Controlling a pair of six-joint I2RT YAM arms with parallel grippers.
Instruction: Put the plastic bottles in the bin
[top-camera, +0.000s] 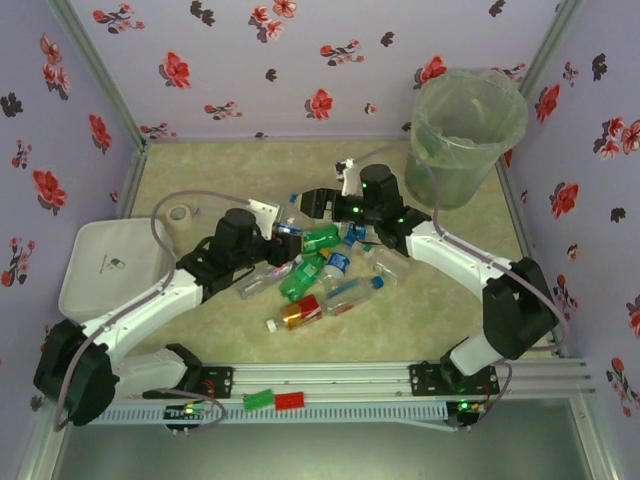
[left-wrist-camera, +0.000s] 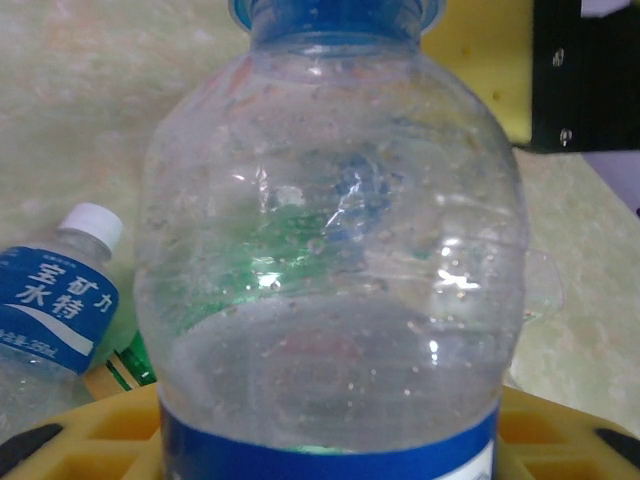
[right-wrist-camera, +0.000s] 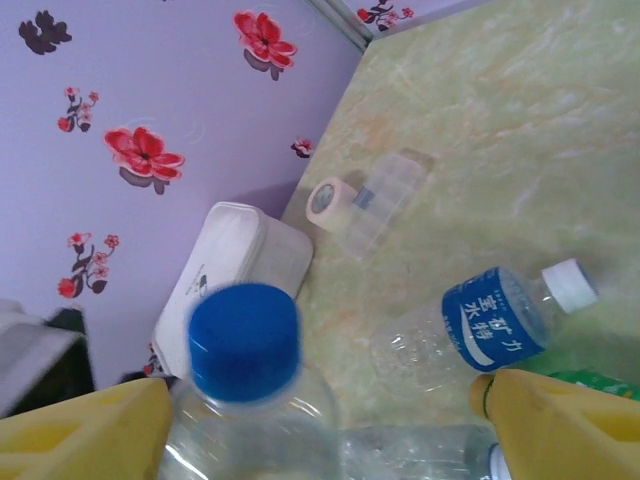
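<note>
One clear bottle (left-wrist-camera: 330, 250) sits clamped in the left gripper (top-camera: 287, 224); at two o'clock, the right gripper (right-wrist-camera: 322, 400) gapes around a blue-capped bottle (right-wrist-camera: 245, 340).

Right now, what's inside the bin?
I see the clear bag lining the bin, and no bottle in the upper part of its inside. The near wall covers the bottom, so anything lying there is hidden.

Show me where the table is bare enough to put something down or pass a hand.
Bare: the far strip between the back wall, the tape roll and the bin; also the near-right patch between the bottles and the right arm. Crowded: the centre, where the bottles lie heaped.
</note>
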